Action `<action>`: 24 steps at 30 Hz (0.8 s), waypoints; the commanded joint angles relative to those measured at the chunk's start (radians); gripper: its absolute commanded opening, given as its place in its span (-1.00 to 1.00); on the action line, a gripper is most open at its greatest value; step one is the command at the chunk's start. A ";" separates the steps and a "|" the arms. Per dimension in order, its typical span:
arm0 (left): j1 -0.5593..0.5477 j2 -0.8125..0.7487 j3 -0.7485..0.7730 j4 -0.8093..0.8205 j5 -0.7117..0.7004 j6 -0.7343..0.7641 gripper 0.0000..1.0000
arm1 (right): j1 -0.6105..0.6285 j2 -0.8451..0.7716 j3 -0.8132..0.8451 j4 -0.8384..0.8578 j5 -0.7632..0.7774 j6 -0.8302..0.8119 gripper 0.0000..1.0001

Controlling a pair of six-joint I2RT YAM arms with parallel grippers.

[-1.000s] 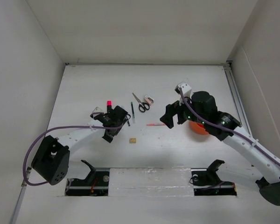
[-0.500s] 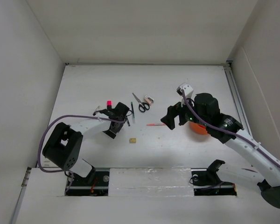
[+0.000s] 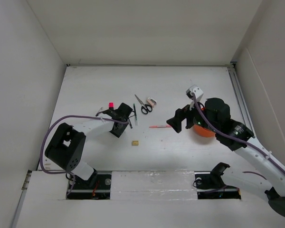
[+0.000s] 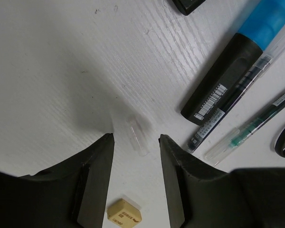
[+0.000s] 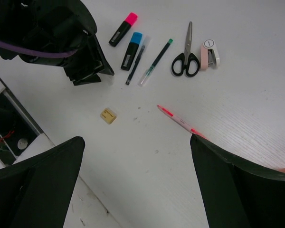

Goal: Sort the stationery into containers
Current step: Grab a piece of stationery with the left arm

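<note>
In the left wrist view my left gripper hovers low over the table, open but narrow, with a small clear cap just beyond its fingertips and touching neither. A tan eraser lies between the fingers, nearer the wrist. To the right lie a blue-black marker, a dark pen and a clear green-tipped pen. My right gripper hangs wide open above the table, with the red-orange pen by its right finger. Scissors, a pink marker and a pinkish-white piece lie farther off. The orange cup is mostly hidden under the right arm.
From above, the stationery is clustered mid-table: pink marker, scissors, eraser, red-orange pen. The left gripper sits just left of the pens, the right gripper right of the red-orange pen. White walls enclose the table.
The left jaws have narrowed a good deal around the clear cap. The left arm has swung lower toward the table. The right arm has drifted slightly right, still wide open.
</note>
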 commanded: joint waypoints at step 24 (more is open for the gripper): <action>0.007 0.125 0.096 -0.136 0.034 -0.019 -0.44 | 0.009 -0.078 -0.014 0.087 0.033 0.022 0.98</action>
